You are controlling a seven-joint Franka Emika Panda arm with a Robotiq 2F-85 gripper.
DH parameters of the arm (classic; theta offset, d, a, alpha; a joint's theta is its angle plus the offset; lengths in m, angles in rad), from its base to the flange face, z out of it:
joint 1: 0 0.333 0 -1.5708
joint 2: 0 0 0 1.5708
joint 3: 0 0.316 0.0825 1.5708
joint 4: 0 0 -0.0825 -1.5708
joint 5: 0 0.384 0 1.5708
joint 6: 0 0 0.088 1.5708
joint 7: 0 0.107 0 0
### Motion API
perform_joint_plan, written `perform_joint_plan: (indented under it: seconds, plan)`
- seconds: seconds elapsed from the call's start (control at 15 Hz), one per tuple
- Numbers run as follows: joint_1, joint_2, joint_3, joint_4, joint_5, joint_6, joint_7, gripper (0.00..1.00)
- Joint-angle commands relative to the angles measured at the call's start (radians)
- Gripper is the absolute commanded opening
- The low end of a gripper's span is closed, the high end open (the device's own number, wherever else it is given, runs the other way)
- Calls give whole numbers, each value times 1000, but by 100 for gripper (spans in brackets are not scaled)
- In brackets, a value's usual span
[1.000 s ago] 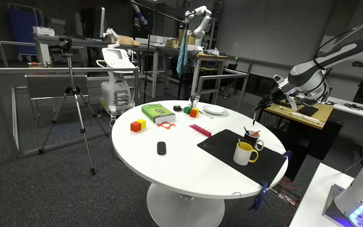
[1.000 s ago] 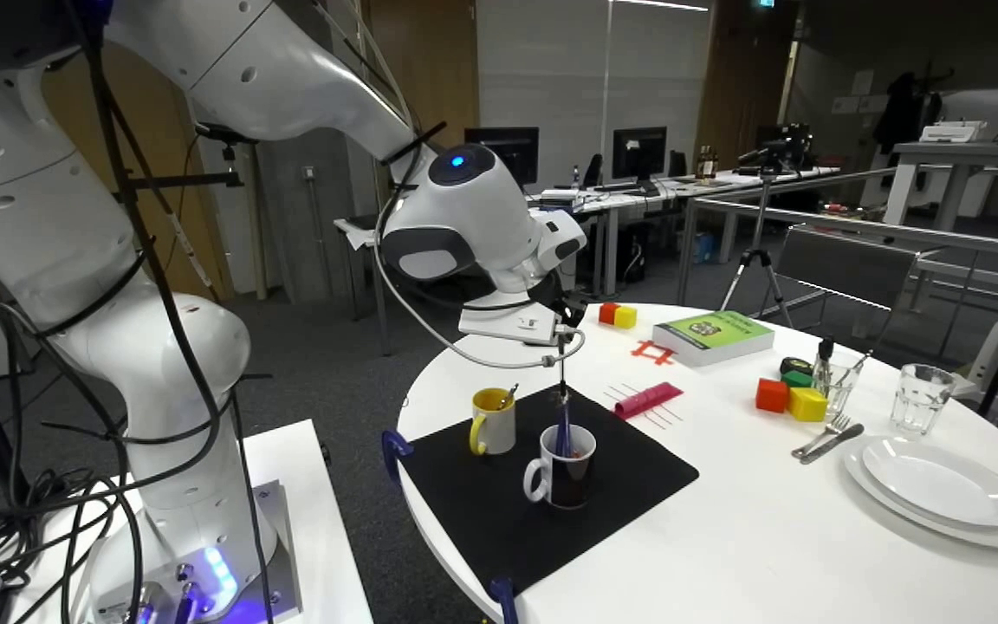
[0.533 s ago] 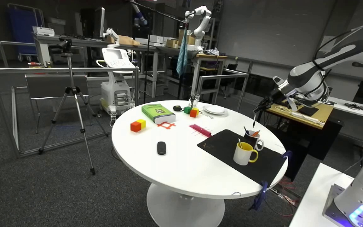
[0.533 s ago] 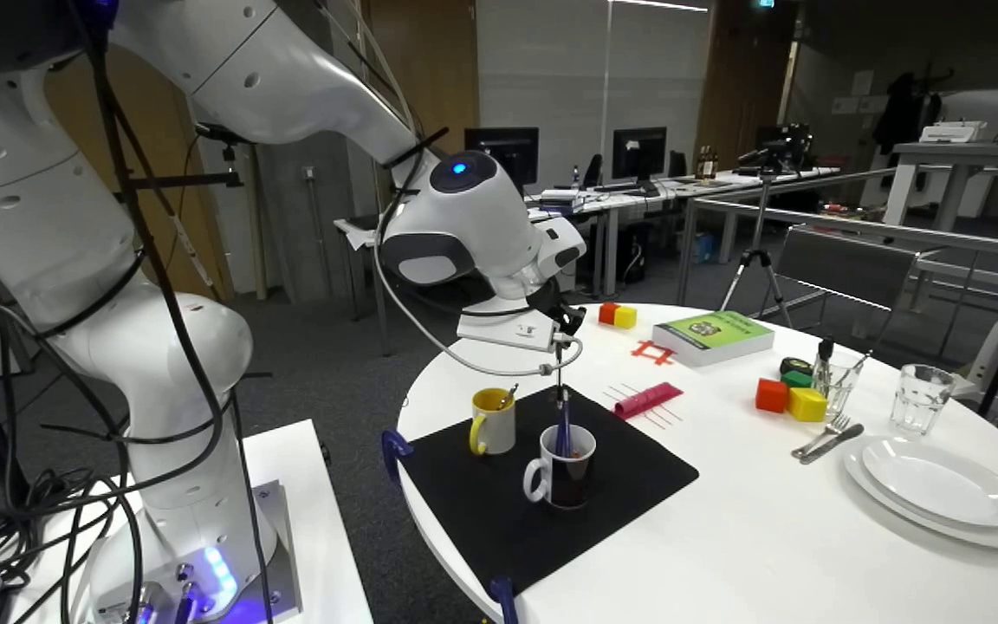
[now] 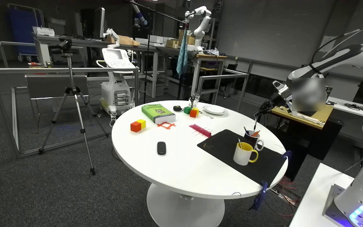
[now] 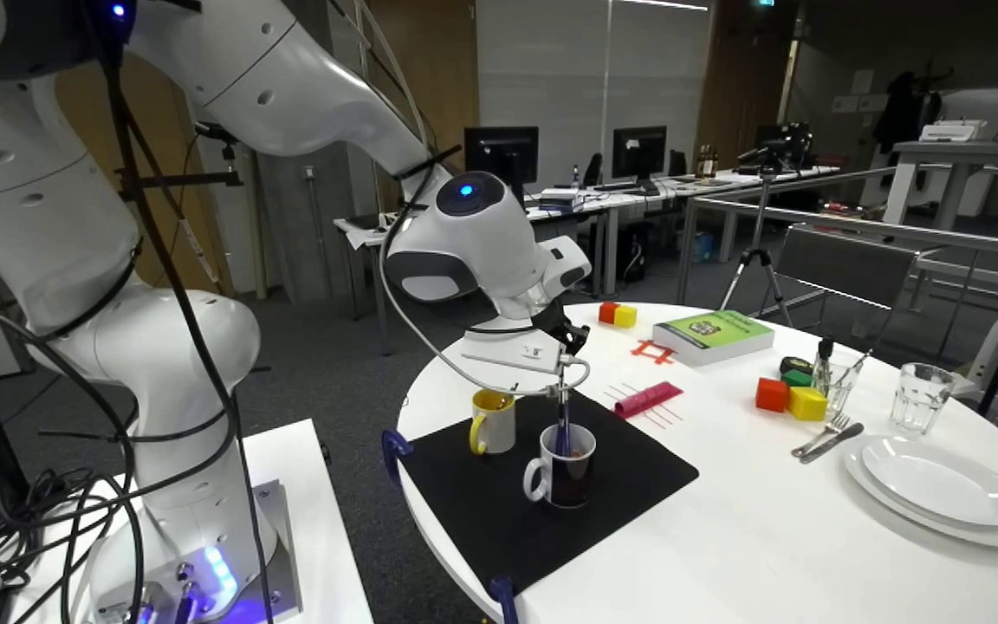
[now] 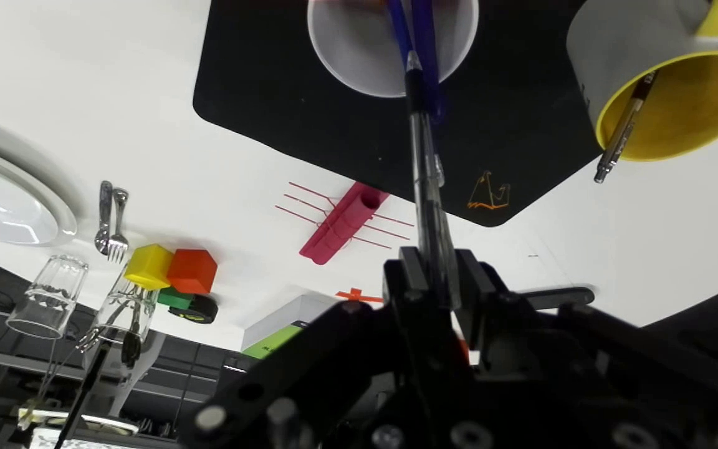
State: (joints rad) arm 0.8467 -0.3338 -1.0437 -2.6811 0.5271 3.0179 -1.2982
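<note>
My gripper [image 7: 439, 268] is shut on a clear pen [image 7: 424, 162] with a black grip, its tip pointing down. In the wrist view the pen tip lies over the mouth of a black mug with a white inside [image 7: 359, 53]; whether it is below the rim I cannot tell. Blue pens [image 7: 424, 31] stand in that mug, beside the tip, and an orange pen [image 5: 256, 133] leans there too. In an exterior view the held pen [image 5: 255, 124] comes down just above the black mug [image 5: 250, 138]. Beside it stands a white mug with yellow inside [image 6: 494, 429], holding a pen [image 7: 627, 128].
Both mugs stand on a black mat [image 6: 629, 485] clamped to the round white table [image 5: 181, 170]. A pink rolled piece [image 7: 343, 224], coloured cubes [image 6: 772, 395], a green book [image 6: 711, 334], glasses [image 6: 922, 399], cutlery [image 6: 828, 438], plates [image 6: 941, 481] and a dark oblong object [image 5: 161, 148] lie around.
My gripper has come down with the pen, mostly in the last half second. The pen tip has gone from above the black mug to its mouth. The mugs have not moved.
</note>
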Motion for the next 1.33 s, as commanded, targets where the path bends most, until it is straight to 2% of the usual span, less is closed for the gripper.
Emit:
perform_joint_plan:
  seconds: [0.0, 0.2, 0.6, 1.13, 1.2, 1.27]
  plan:
    - [138, -25, -126, -7, 33, 88, -85, 4]
    - [264, -36, -251, -6, 19, 136, -110, 4]
    - [502, -51, -518, 8, -16, 150, -143, 4]
    - [791, -69, -837, 33, -72, 211, -172, 4]
    - [824, -74, -869, 40, -77, 216, -166, 42]
    - [853, -82, -897, 46, -83, 227, -166, 43]
